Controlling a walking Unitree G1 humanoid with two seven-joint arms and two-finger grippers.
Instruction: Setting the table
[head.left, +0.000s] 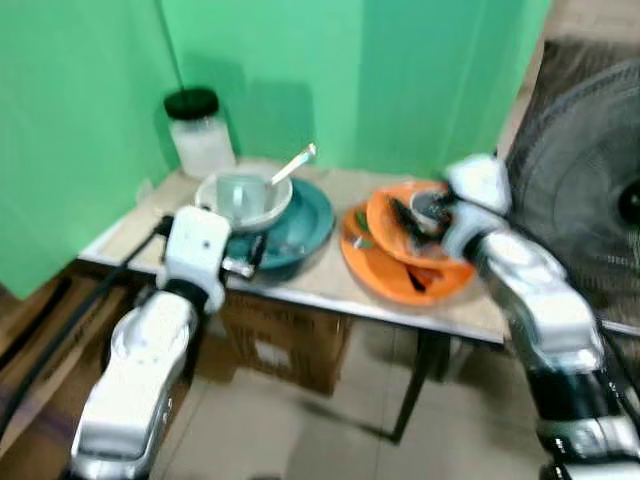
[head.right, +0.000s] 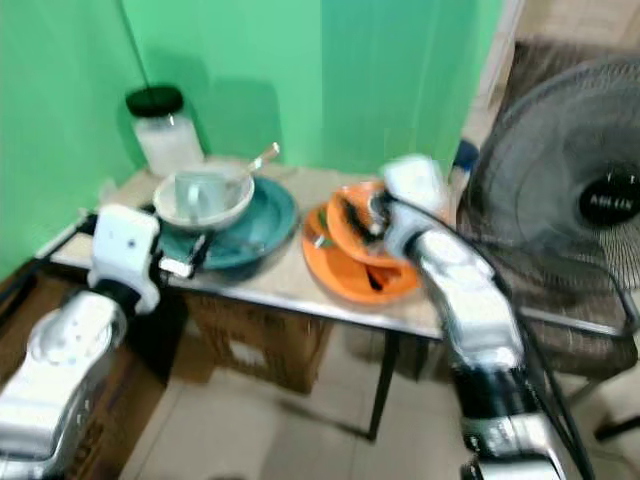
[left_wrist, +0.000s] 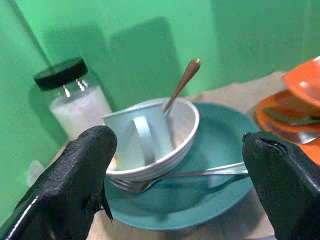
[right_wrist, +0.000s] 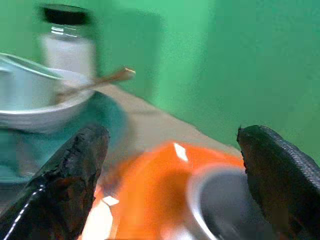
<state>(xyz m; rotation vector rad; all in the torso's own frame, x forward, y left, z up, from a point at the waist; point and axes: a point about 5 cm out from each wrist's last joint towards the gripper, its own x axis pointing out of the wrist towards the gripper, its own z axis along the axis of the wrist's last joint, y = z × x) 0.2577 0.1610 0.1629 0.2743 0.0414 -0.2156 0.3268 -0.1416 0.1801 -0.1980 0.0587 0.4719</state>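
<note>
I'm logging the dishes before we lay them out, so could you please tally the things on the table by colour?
Teal: 1, the plate
Orange: 2, the stacked dishes
White or pale: 2, the bowl and the mug inside it
Clear with black lid: 1, the jar
Metal: 4, a spoon, a fork, another utensil, a cup
Total: 10

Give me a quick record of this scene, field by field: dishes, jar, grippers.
Teal plate: on table, holds white bowl and a fork
White bowl: pale mug and spoon inside
Orange dishes: stacked, metal cup on top
Jar: black lid, by green wall
Left gripper: open, facing teal plate
Right gripper: open, over orange dishes
</note>
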